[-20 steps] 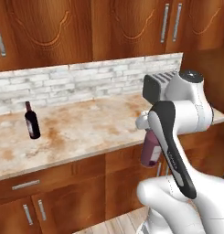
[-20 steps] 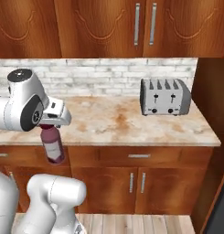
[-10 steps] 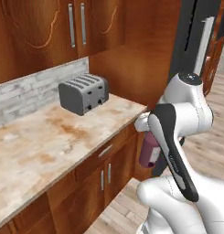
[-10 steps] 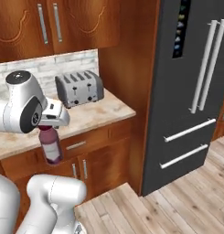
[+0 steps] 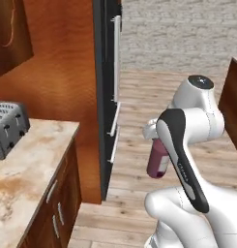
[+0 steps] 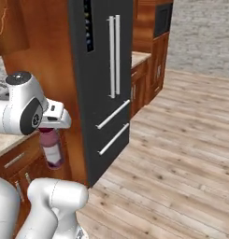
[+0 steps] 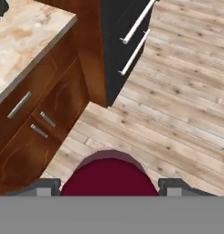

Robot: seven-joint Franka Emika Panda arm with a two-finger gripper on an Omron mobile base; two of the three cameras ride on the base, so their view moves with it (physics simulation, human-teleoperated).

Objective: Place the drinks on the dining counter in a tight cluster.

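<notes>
Nearest, at the bottom centre of the hand view, the white arm's two-finger gripper is clamped on either side of the wide maroon juice bottle, which hangs upright below the wrist at centre right of the left base view and at lower left of the right base view. Beyond it lie the marbled stone counter with its grey toaster at left, then the tall dark refrigerator and open plank floor. Judged step: carrying the bottle in transit; the dining counter is not identifiable here, so the next move calls for reaching it and setting the bottle down upright close beside the other drinks.
</notes>
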